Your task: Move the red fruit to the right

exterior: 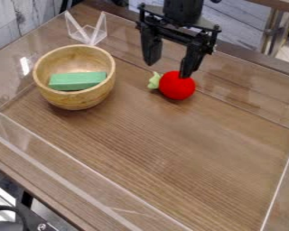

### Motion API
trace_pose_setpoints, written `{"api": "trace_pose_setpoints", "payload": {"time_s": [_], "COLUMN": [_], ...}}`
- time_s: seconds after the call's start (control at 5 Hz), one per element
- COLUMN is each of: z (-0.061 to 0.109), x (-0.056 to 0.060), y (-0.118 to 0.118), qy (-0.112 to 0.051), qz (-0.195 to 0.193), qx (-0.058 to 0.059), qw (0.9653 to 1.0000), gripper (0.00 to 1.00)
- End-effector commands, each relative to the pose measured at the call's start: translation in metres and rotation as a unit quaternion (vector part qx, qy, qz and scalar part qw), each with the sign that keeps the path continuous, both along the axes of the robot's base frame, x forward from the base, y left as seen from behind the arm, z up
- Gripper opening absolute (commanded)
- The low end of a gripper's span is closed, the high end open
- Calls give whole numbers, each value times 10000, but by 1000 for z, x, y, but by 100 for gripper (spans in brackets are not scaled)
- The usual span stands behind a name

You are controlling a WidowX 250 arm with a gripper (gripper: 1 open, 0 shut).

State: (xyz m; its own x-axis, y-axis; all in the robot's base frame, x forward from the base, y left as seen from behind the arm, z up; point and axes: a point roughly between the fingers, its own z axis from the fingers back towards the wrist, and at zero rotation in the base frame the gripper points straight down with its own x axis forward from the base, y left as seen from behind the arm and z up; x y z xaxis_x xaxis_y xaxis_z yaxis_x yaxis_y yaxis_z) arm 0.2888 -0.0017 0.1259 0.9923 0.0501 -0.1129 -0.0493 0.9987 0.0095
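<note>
The red fruit (pixel 175 86) is a small round toy with a light green leafy piece on its left side, lying on the wooden table near the back centre. My black gripper (pixel 170 60) hangs just above and slightly behind it, pointing down. Its two fingers stand wide apart, open, with nothing between them. The tip of the finger on the picture's right (pixel 191 68) comes down close to the fruit's upper right edge; whether it touches I cannot tell.
A wooden bowl (pixel 44 90) holding a green rectangular block (pixel 80 79) stands to the left. Low clear plastic walls (pixel 87 32) edge the table all round. Bare wood stretches to the right of and in front of the fruit.
</note>
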Motion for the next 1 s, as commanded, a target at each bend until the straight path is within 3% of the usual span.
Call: {"api": "trace_pose_setpoints", "payload": {"time_s": [0.0, 0.2, 0.4, 0.6, 0.8], "z": [21, 25, 33, 30, 33], "x": [10, 12, 18, 20, 14], "y": [7, 10, 12, 16, 15], "qy": [-366, -415, -447, -358, -255], "qz": [231, 365, -200, -677, -499], "qx": [59, 130, 131, 177, 164], "qw": [9990, 9984, 9987, 9969, 9983], "gripper": [100, 100, 100, 100, 100]}}
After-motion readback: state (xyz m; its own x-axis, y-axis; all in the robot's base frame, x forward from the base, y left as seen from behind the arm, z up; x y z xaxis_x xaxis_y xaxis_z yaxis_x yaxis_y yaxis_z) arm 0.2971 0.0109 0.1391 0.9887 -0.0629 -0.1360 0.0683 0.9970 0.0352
